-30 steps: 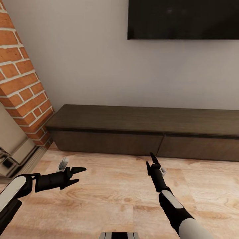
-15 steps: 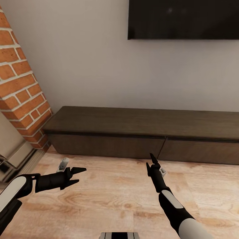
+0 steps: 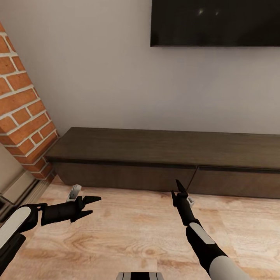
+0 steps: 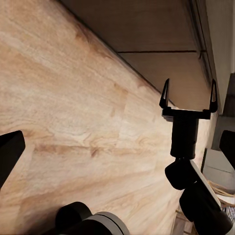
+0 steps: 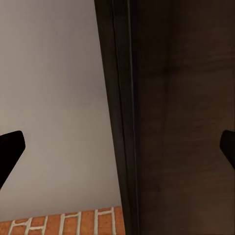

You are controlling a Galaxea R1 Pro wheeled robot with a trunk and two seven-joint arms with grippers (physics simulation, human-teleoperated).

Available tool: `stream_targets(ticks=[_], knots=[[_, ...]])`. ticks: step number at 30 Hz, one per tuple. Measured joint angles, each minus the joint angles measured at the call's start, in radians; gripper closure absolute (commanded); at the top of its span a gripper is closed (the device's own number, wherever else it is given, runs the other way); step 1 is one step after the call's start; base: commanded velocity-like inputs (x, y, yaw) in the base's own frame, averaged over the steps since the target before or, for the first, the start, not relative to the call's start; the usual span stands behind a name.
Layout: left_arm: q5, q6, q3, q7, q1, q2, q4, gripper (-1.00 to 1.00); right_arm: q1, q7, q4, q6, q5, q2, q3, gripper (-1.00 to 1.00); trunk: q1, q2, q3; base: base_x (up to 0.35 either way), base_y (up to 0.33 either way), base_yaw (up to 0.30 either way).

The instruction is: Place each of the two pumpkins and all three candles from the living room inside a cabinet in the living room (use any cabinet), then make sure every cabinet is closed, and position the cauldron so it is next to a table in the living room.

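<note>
Cabinet (image 3: pixel 163 161) dead ahead of both pincers, long axis crosswise, fronts shut. Right pincer (image 3: pixel 179 190) nearer, aimed at centre seam, released, empty. Left pincer (image 3: pixel 90 205) released, empty, pointing sideways.

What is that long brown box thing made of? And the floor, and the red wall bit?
The cabinet looks like dark-brown wood with a matte finish: faint grain streaks run along its top and fronts. The floor looks like light wood planks, with knots and wavy grain, slightly shiny. The red wall part looks like brick, rough orange-red blocks with pale mortar lines. These are rendered pictures, so that's only how they look.
</note>
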Motion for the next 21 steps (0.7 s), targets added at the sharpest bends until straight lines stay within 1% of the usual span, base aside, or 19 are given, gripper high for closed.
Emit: stream_targets(ticks=[12,15,21], knots=[[0.0,0.0,-0.002,0.0,0.0,0.0,0.0,-1.0,0.0,-0.001,0.0,0.005,0.0,0.0,0.0,-1.0,0.0,0.0,0.0,0.093,0.0,0.0],[0.0,0.0,-0.01,0.0,0.0,0.0,0.0,-1.0,0.0,-0.001,0.0,0.003,0.0,0.0,0.0,-1.0,0.0,0.0,0.0,0.165,0.0,0.0],[0.0,0.0,-0.016,0.0,0.0,0.0,0.0,-1.0,0.0,-0.003,0.001,0.002,0.001,0.0,0.0,-1.0,0.0,0.0,0.0,0.085,0.0,0.0]])
